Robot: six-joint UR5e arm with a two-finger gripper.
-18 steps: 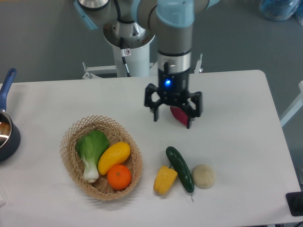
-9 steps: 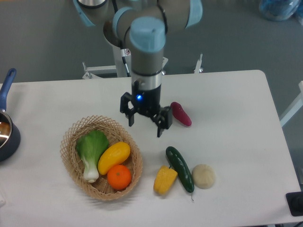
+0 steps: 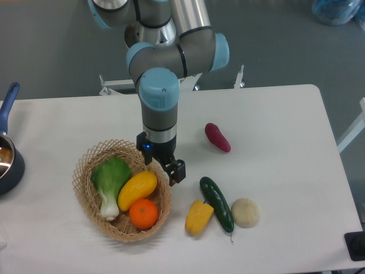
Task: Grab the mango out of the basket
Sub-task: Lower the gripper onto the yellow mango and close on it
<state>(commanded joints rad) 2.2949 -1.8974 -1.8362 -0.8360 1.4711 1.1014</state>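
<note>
The mango [image 3: 137, 190] is a glossy yellow-orange oval lying tilted in the middle of the tan wicker basket [image 3: 85, 197] at the front left of the table. It lies between a green leafy vegetable [image 3: 110, 178] and a round orange [image 3: 143, 214]. My gripper [image 3: 160, 163] points down over the basket's upper right rim, just up and to the right of the mango. Its jaws stand apart with nothing between them. One dark fingertip [image 3: 178, 172] shows outside the rim; the other is partly hidden by the gripper body.
A blocky yellow piece [image 3: 198, 217], a dark green cucumber [image 3: 217, 204] and a round beige fruit [image 3: 245, 212] lie right of the basket. A purple-red vegetable [image 3: 218, 137] lies farther back. A dark pot with a blue handle [image 3: 7, 154] sits at the left edge.
The arm has swung left and forward, from over the purple-red vegetable to over the basket's right rim. The gripper stayed open and turned. No object has moved.
</note>
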